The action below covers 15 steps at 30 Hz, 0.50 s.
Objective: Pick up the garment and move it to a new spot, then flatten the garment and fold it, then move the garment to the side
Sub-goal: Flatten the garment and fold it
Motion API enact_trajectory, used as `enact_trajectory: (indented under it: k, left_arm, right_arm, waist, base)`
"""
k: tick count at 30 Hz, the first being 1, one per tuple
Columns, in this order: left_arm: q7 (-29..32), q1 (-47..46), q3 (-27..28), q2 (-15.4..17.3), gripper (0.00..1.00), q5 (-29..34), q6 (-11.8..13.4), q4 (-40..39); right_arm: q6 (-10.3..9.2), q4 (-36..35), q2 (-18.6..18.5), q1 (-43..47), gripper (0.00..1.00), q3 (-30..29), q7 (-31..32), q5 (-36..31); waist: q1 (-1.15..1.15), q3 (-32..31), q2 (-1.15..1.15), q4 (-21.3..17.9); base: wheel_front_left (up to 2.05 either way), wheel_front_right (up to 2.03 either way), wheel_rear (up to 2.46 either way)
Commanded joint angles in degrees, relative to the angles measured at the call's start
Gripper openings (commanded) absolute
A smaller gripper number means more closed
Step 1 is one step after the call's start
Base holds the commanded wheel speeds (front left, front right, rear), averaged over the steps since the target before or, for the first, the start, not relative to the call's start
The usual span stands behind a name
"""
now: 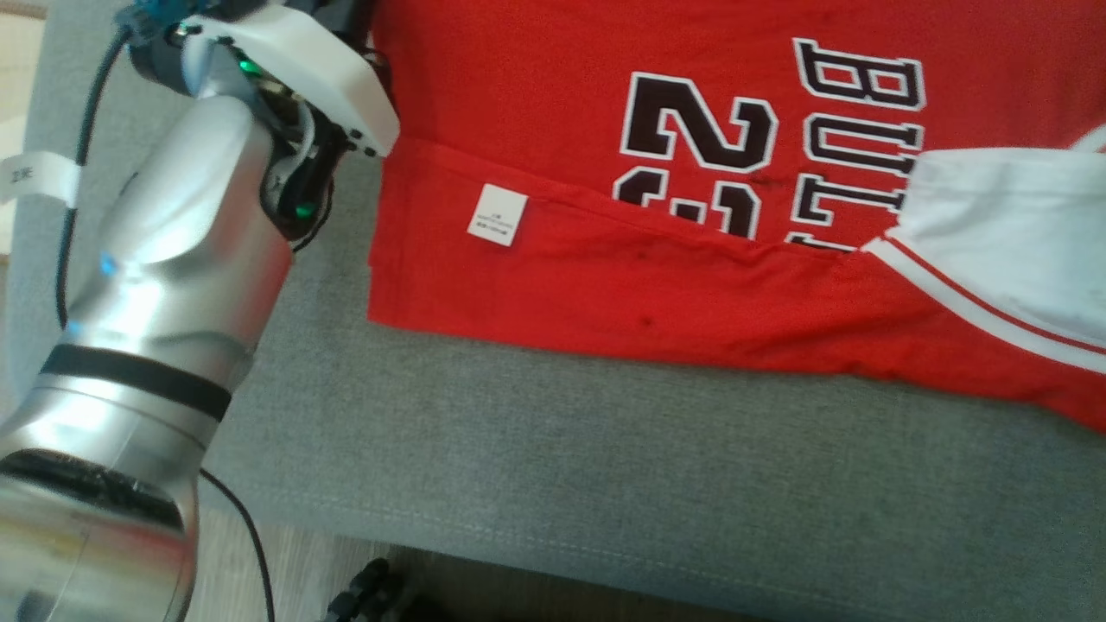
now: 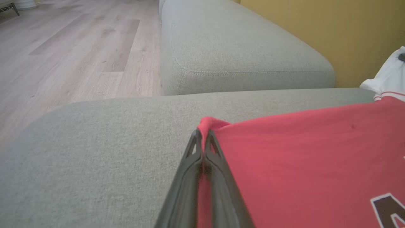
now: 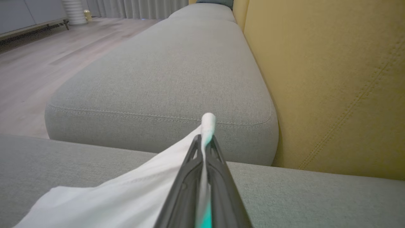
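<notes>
The garment is a red jersey with black-and-white numbers and letters, lying spread on a grey sofa seat. A white care tag shows on its folded-up hem, and its white sleeve lies at the right. In the left wrist view my left gripper is shut on a red corner of the garment, just above the seat. My right gripper is shut on the edge of the white sleeve, which drapes down to the left. My silver left forearm reaches up toward the garment's left edge.
A second grey cushion adjoins the seat beyond the garment. The yellow backrest runs along one side. Wood floor lies past the sofa's front edge. A black cable hangs by my left arm.
</notes>
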Motion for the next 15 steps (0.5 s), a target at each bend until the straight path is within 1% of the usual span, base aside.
enact_trajectory:
  k: [1, 4, 5, 7, 12, 15]
  left_arm:
    - [-0.62, -1.51, 2.05, 2.99, 0.00, 0.43, 0.39, -1.48]
    - [-0.69, -0.41, 3.80, 3.51, 0.00, 1.27, 0.73, -2.88]
    - [-0.70, 1.17, 4.89, 3.86, 0.00, 2.17, 1.10, -3.70]
    - [-0.70, 3.07, 6.05, 4.18, 0.00, 2.87, 1.32, -4.33]
    - [-0.71, 9.24, 9.12, 4.65, 0.00, 4.06, 1.91, -5.56]
    - [-0.71, 13.52, 10.19, 4.36, 0.00, 4.51, 1.97, -5.40]
  right_arm:
    - [-0.05, -2.18, 1.41, -2.06, 0.00, 0.19, -0.85, -0.37]
    - [-0.05, -1.58, 3.22, -1.25, 0.00, -0.09, -4.03, -0.15]
    - [-0.05, -0.83, 4.26, -0.12, 0.00, 0.19, -5.81, 0.74]
    - [-0.05, -0.26, 4.82, 1.45, 0.00, 1.27, -7.17, 1.59]
    - [-0.05, -1.03, 5.93, 6.85, 0.00, 4.38, -8.91, 6.78]
    - [-0.05, -3.14, 7.14, 11.24, 0.00, 7.68, -9.10, 11.68]
  waist:
    - [0.00, -0.33, 0.00, -0.51]
    - [0.00, -1.44, 0.00, -1.95]
    - [0.00, -2.52, 0.00, -3.06]
    - [0.00, -3.81, 0.00, -4.21]
    - [0.00, -7.68, 0.00, -6.87]
    - [0.00, -10.20, 0.00, -8.15]
  base:
    - [0.00, 0.00, 0.00]
    - [0.00, 0.00, 0.00]
    - [0.00, 0.00, 0.00]
    - [0.00, 0.00, 0.00]
    - [0.00, 0.00, 0.00]
    - [0.00, 0.00, 0.00]
